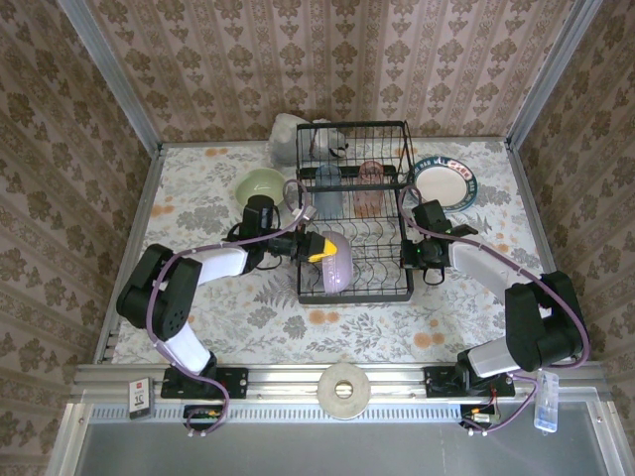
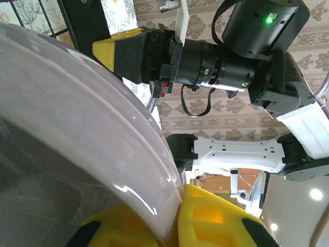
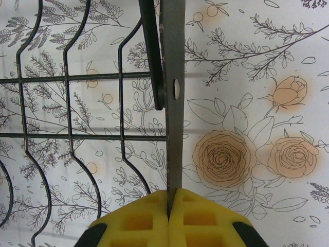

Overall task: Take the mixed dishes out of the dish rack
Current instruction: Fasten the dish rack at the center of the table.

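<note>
Dish rack (image 1: 355,296), black wire with two tiers, stood in the middle of a floral-covered table (image 1: 198,317). A lavender bowl (image 1: 335,264) sat on edge in the rack's front left part. The left gripper (image 1: 310,246) was clamped on its rim, which ran between the yellow fingertips (image 2: 216,221). The right gripper (image 1: 418,254) was pinched tight on a thin flat bar (image 3: 174,128) at the rack's right side, apparently to steady it. A grey-blue tumbler (image 1: 327,186) and a pink tumbler (image 1: 369,188) stood in the rack's rear. A pale green bowl (image 1: 263,185) lay on the table left of the rack, and a patterned-rim plate (image 1: 444,184) lay to its right. The step looked to be lifting the lavender bowl out. It would best be raised straight up, clear of the wires, before swinging left, with the right gripper holding the rack down.
</note>
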